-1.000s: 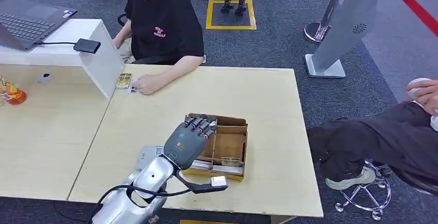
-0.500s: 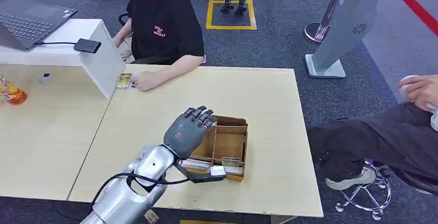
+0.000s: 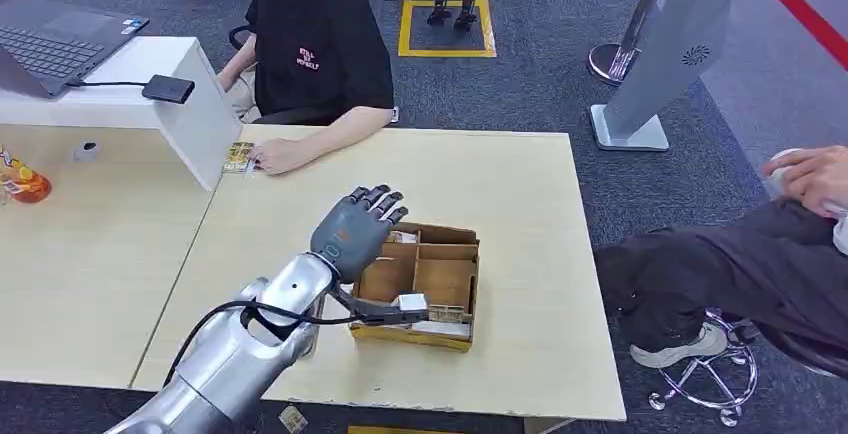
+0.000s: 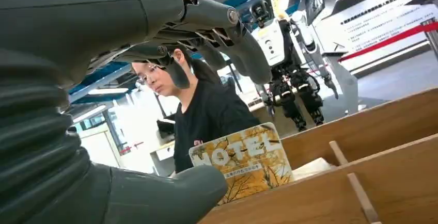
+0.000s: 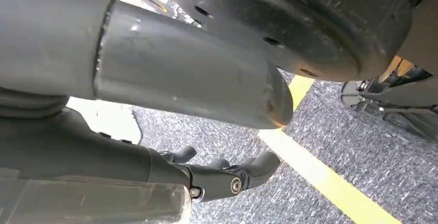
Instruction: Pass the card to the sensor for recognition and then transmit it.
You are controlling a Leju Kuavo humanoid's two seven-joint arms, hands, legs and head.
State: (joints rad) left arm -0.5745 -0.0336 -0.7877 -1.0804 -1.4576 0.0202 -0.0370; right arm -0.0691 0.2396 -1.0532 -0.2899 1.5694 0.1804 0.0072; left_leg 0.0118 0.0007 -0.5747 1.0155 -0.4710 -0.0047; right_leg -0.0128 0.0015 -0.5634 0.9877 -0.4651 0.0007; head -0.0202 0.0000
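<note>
The pale wooden table (image 3: 500, 169) fills the middle of the head view, with a second pale table (image 3: 90, 254) butted against it at the left. On the far side, at upper centre, a seated person in a black T-shirt (image 3: 320, 49) rests a hand (image 3: 275, 157) on the tabletop, touching a small patterned card (image 3: 238, 157) that lies just beside a white raised counter (image 3: 150, 84). A grey laptop (image 3: 50, 44) sits on that counter at upper left, with a small black box on a cable (image 3: 168, 88) near it. At the right edge another person's dark-trousered legs (image 3: 730, 274) and hand (image 3: 815, 176) come in, above a chrome stool base (image 3: 715, 379). A grey slanted kiosk stand (image 3: 670, 44) rises at upper right.

The silver left arm (image 3: 250, 339) reaches from the lower left toward the picture's centre. Its grey left hand (image 3: 355, 234) hovers over the far-left corner of a brown cardboard box with dividers (image 3: 440, 279), fingers (image 3: 380, 199) spread wide and holding nothing. In the left wrist view a yellow card printed with "HOTEL" (image 4: 240, 159) stands upright inside the box, behind a divider wall (image 4: 330, 188), just beyond the thick thumb (image 4: 155, 195) and apart from the fingers above.

In the right wrist view the right hand (image 5: 227, 175) hangs above grey carpet with a yellow stripe (image 5: 320, 177), fingers loosely curled and holding nothing.
</note>
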